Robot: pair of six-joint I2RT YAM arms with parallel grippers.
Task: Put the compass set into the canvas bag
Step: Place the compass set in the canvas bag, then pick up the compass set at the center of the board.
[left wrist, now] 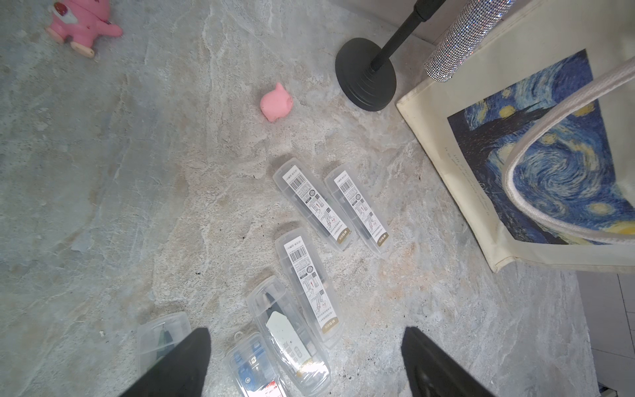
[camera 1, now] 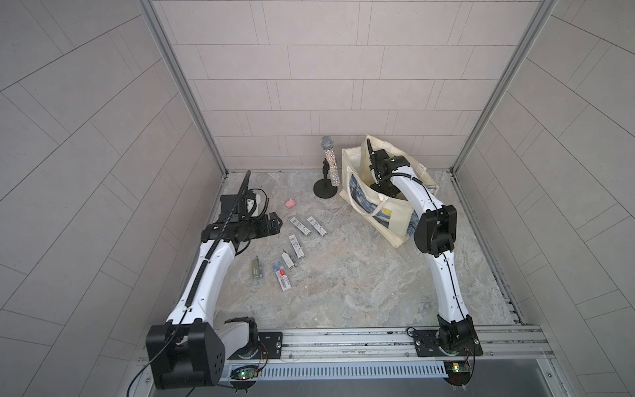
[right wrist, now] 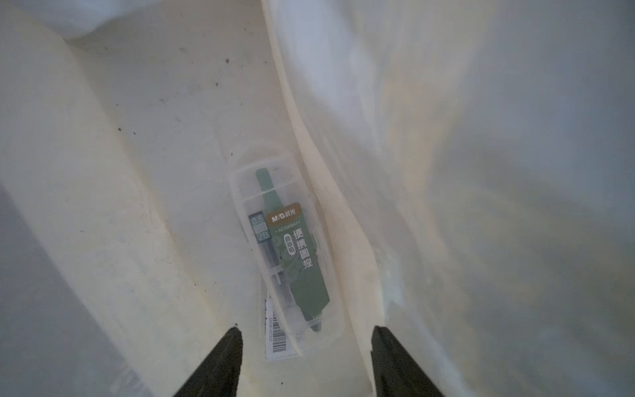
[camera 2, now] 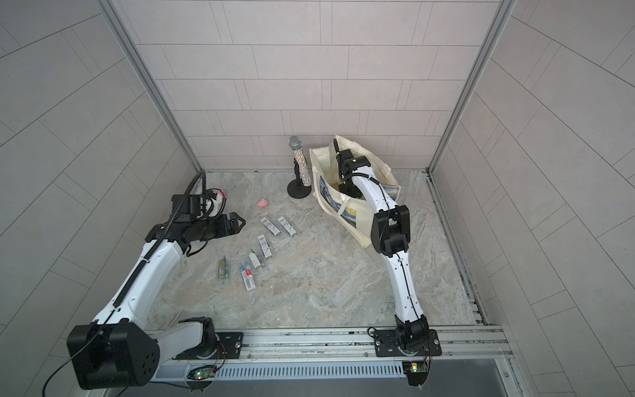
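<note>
The canvas bag [camera 1: 388,220] [camera 2: 350,213] stands open at the back right, its starry print facing me [left wrist: 549,165]. My right arm [camera 1: 412,185] reaches down into it. In the right wrist view one compass set [right wrist: 288,254], a clear case with a green card, lies on the bag's cream floor [right wrist: 137,172]. My right gripper [right wrist: 306,329] is open just above it, with neither finger touching it. Several more compass sets [camera 1: 300,225] [left wrist: 305,285] lie on the table at left centre. My left gripper [camera 1: 276,223] [left wrist: 305,329] hovers open beside them, holding nothing.
A glittery microphone [camera 1: 328,161] stands on a black round-based stand [camera 1: 324,189] just left of the bag. A small pink toy [camera 1: 290,203] lies behind the cases. Another pink figure [left wrist: 80,20] sits near the left wrist. A metal rail [camera 1: 343,340] runs along the front edge.
</note>
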